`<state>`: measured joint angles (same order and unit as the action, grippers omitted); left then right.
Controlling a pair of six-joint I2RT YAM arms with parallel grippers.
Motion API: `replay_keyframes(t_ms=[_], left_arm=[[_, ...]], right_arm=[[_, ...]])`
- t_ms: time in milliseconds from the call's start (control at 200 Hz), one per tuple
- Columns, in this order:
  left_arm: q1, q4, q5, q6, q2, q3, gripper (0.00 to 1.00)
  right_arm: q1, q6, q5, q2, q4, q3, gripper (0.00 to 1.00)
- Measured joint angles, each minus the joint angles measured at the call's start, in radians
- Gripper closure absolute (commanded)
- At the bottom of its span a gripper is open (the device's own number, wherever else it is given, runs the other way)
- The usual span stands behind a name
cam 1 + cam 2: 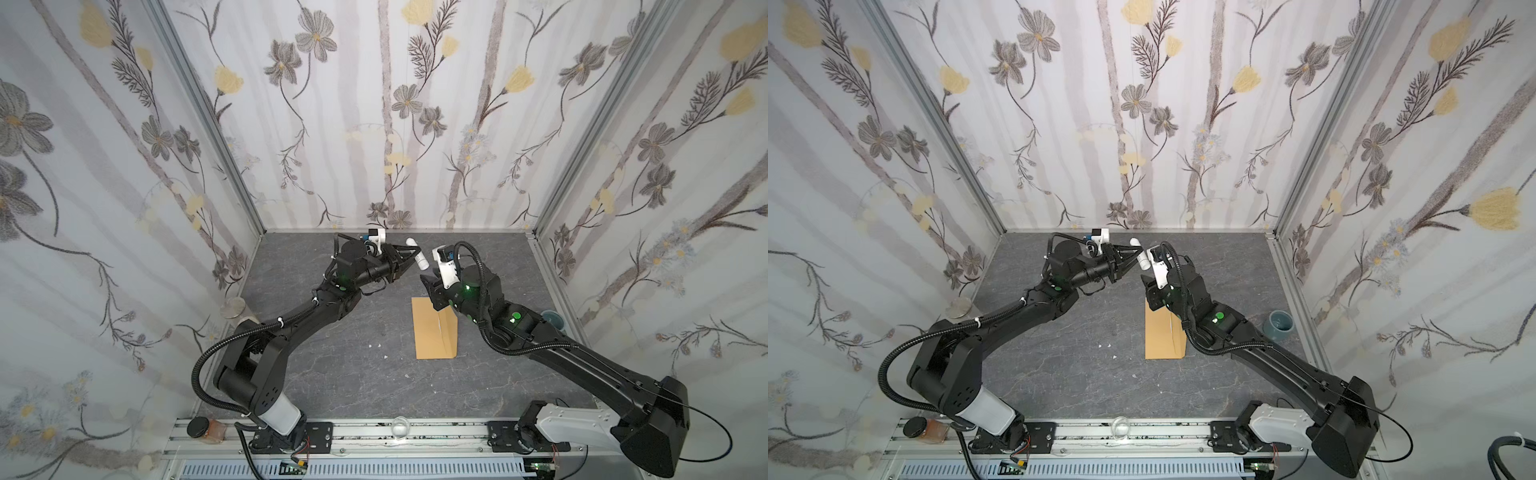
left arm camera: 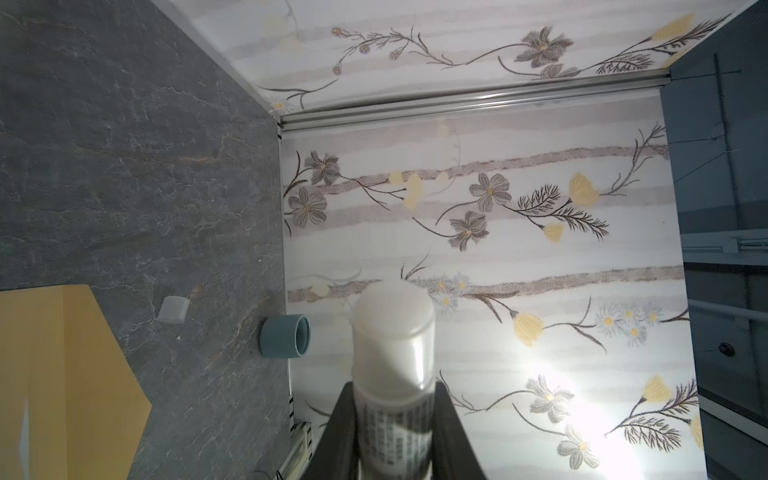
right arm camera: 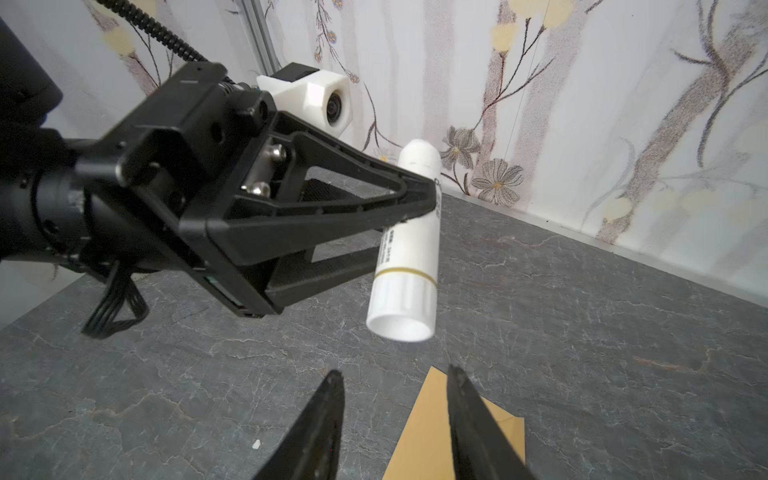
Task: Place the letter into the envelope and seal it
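**Left pincer (image 3: 409, 226) clamps glue stick (image 3: 409, 249); sealing not done**

Right pincer (image 3: 395, 374) hangs open and empty, just beside the stick. Envelope (image 1: 430, 340) lies flat on table (image 1: 353, 374), pointed flap folded out. No loose letter in sight, so it is likely inside already. Gluing and shutting the flap are left. Only the left wrist view shows a small white cap (image 2: 173, 309) lying near a blue cup (image 2: 286, 336).

Matte black all over: triangular truss fingers (image 3: 316, 205), silver screws (image 3: 276, 151) just behind, white camera housing (image 3: 318, 97) beside, ribbed cable (image 3: 160, 29) further back.
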<state>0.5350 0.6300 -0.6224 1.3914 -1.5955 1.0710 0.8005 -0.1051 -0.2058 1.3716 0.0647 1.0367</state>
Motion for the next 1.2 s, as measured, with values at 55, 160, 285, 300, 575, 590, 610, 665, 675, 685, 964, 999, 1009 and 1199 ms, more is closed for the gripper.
replay_keyframes(t_ms=[55,160,285,300,575,590,610,665,675,685,964,999,1009,1199], left_arm=[[0.0,-0.005,-0.018,0.0,-0.001,0.003,1.0],[-0.001,-0.008,-0.035,0.0,-0.005,0.012,1.0],[-0.002,-0.013,-0.044,0.0,-0.008,0.016,1.0],[-0.005,-0.013,-0.045,0.0,-0.008,0.016,1.0],[-0.006,-0.01,-0.04,0.0,-0.014,0.017,1.0],[-0.005,-0.01,-0.044,0.0,-0.014,0.017,1.0],[-0.005,-0.012,-0.05,0.0,-0.016,0.017,1.0],[-0.003,-0.014,-0.056,0.0,-0.019,0.017,1.0],[-0.003,-0.014,-0.056,0.0,-0.019,0.017,1.0],[-0.002,-0.014,-0.056,0.0,-0.019,0.017,1.0],[-0.003,-0.013,-0.054,0.0,-0.019,0.017,1.0],[-0.003,-0.013,-0.053,0.0,-0.019,0.017,1.0],[-0.003,-0.013,-0.052,0.0,-0.019,0.017,1.0],[-0.003,-0.013,-0.047,0.0,-0.014,0.011,1.0]], right_arm=[[0.002,0.013,-0.011,0.013,0.0,0.01,0.58],[0.005,0.038,-0.03,0.034,-0.001,0.025,0.68],[0.005,0.052,-0.037,0.053,0.002,0.041,0.78],[0.005,0.054,-0.037,0.055,0.002,0.043,0.78],[0.006,0.061,-0.033,0.079,0.025,0.063,0.67],[0.006,0.061,-0.034,0.082,0.022,0.066,0.67],[0.006,0.061,-0.035,0.084,0.02,0.069,0.67],[0.006,0.061,-0.039,0.088,0.015,0.074,0.65],[0.006,0.061,-0.038,0.088,0.016,0.075,0.65],[0.005,0.061,-0.038,0.089,0.016,0.076,0.64],[0.004,0.055,-0.058,0.094,0.016,0.084,0.85],[0.004,0.053,-0.06,0.094,0.017,0.086,0.85],[0.004,0.053,-0.06,0.095,0.017,0.086,0.86],[0.003,0.032,-0.049,0.096,0.023,0.091,0.87]])
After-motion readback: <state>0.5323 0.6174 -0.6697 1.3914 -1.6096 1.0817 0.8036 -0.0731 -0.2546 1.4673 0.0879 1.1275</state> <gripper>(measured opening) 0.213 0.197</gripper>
